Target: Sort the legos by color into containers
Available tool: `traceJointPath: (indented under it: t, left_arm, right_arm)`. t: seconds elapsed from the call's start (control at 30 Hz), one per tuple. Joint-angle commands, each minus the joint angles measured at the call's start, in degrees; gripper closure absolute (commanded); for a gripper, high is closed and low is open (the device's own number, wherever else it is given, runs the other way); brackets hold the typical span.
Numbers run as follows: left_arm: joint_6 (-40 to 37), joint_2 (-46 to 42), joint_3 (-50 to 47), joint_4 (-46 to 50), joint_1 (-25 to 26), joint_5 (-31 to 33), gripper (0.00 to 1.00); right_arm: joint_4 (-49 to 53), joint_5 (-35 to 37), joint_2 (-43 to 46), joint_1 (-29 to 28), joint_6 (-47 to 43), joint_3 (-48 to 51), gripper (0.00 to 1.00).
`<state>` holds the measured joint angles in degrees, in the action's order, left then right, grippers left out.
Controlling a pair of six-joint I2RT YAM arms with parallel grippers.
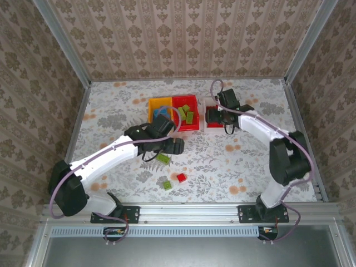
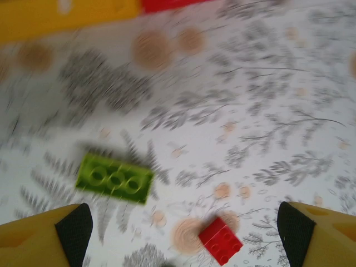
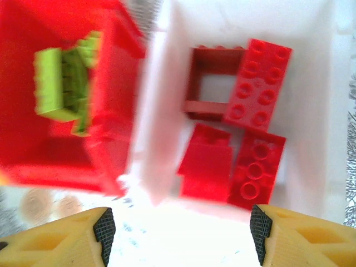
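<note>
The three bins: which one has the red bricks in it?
The white bin, rightmost in the row, holds the red bricks; the red bin holds green bricks, the orange-yellow bin blue bricks.

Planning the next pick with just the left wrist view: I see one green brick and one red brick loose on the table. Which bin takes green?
Observer: In the top view, the red bin already holds green bricks.
Operator: And where do reds go?
Observer: The right wrist view shows red bricks lying in the white bin.
Operator: Anything else loose?
Observer: Yes, a second green brick lies on the table close beside the red brick, toward the arm bases.
</note>
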<state>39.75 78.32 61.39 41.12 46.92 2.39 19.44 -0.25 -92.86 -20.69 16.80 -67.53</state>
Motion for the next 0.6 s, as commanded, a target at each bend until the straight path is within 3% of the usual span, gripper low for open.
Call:
traceJointPath:
  t: [0.0, 0.1, 0.3, 0.57]
  left_arm:
    - [16.6, -2.1, -3.5, 6.6, -3.5, 0.3, 0.12]
    - [27.4, -1.5, -6.6, 5.7, -5.1, -1.8, 0.12]
    - [43.3, 1.5, -11.7, -1.0, -6.5, -7.1, 0.08]
    - [49.8, 10.2, -8.7, -7.0, -6.6, -7.3, 0.07]
  right_arm:
    - [-6.1, -4.0, 9.2, -5.4, -5.3, 6.3, 0.29]
    - [-11.1, -8.3, 15.4, -11.7, -8.9, 13.0, 0.22]
    - [-12.3, -14.6, 22.0, -18.5, -6.0, 19.9, 0.19]
    - [-9.0, -16.7, 24.9, -19.2, -6.6, 22.2, 0.19]
